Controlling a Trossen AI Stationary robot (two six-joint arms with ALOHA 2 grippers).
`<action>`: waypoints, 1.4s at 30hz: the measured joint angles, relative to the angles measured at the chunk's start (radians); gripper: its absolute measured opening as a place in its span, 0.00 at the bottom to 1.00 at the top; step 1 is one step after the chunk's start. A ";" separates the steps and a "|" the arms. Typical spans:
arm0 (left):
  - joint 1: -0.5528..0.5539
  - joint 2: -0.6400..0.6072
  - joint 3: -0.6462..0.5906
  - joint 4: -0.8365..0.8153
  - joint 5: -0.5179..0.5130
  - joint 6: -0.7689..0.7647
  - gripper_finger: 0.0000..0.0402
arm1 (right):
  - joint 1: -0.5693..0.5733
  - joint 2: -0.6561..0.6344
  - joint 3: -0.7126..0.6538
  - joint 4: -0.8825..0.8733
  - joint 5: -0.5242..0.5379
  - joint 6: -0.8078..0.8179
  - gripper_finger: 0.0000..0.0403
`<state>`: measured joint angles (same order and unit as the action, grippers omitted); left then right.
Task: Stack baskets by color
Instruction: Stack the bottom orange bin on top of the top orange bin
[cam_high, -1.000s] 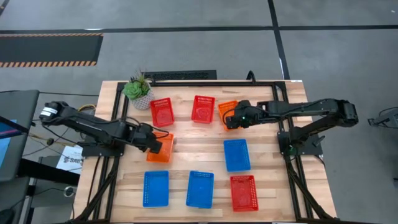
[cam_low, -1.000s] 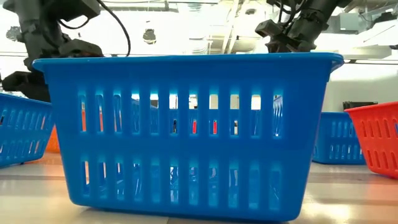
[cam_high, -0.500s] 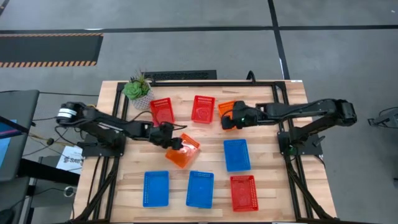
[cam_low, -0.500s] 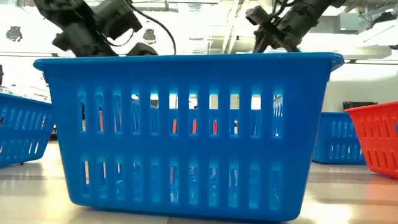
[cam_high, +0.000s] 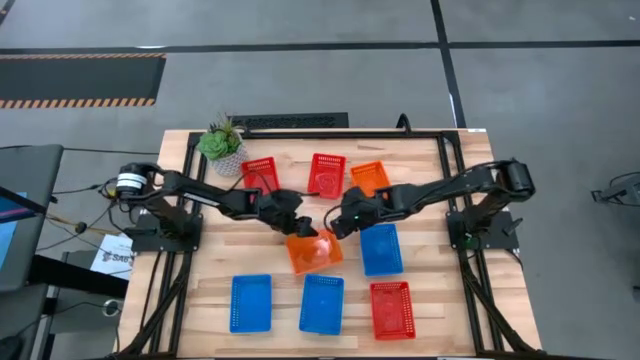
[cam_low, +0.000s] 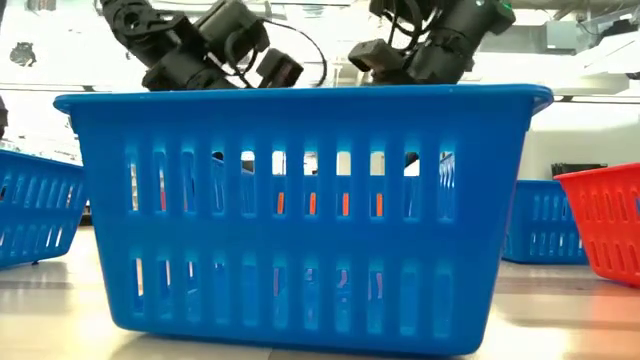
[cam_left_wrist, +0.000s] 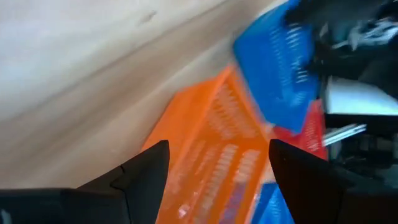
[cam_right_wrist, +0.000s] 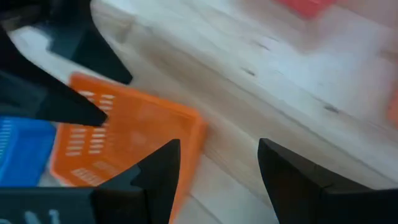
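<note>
An orange basket (cam_high: 315, 252) sits turned askew in the middle of the table, with my left gripper (cam_high: 300, 228) at its far left corner. The basket's end (cam_left_wrist: 217, 137) lies between that gripper's fingers. My right gripper (cam_high: 338, 222) stands open just beside the basket's far right corner; only bare wood shows between its fingers (cam_right_wrist: 219, 149), and the orange basket (cam_right_wrist: 124, 130) lies off to one side. A second orange basket (cam_high: 370, 177) rests flat on its bottom in the far row. My left gripper has the orange basket's end between its two wide-set fingers (cam_left_wrist: 146, 165). It comes slanting down from the table's left. The view is blurred, so the exact spot on the rim (cam_left_wrist: 186, 124) cannot be told.
Two red baskets (cam_high: 260, 176) (cam_high: 327, 174) and a potted plant (cam_high: 220, 143) stand along the far side. Three blue baskets (cam_high: 250, 302) (cam_high: 322, 303) (cam_high: 380, 248) and a red one (cam_high: 392, 308) lie nearer. The front blue basket (cam_low: 300, 200) fills the low view.
My left gripper has travelled from the table's left part toward the middle, tipping forward, and the orange basket has come along, turning about as it went. My right gripper has left the far orange basket and come down toward the middle, staying open.
</note>
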<state>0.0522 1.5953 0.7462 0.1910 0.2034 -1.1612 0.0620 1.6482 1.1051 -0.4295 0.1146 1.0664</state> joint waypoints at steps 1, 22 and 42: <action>0.007 -0.011 0.008 -0.001 -0.003 0.009 0.65 | 0.004 0.012 0.020 0.006 -0.002 -0.011 0.59; 0.102 -0.459 0.098 -0.401 -0.138 0.155 0.65 | 0.080 0.219 0.097 -0.051 -0.039 -0.051 0.57; 0.102 -0.825 0.096 -0.570 -0.260 0.150 0.65 | -0.118 0.019 0.137 -0.224 -0.109 -0.244 0.02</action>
<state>0.1538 0.7699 0.8425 -0.3788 -0.0568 -1.0108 -0.0563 1.6672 1.2417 -0.6533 0.0056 0.8222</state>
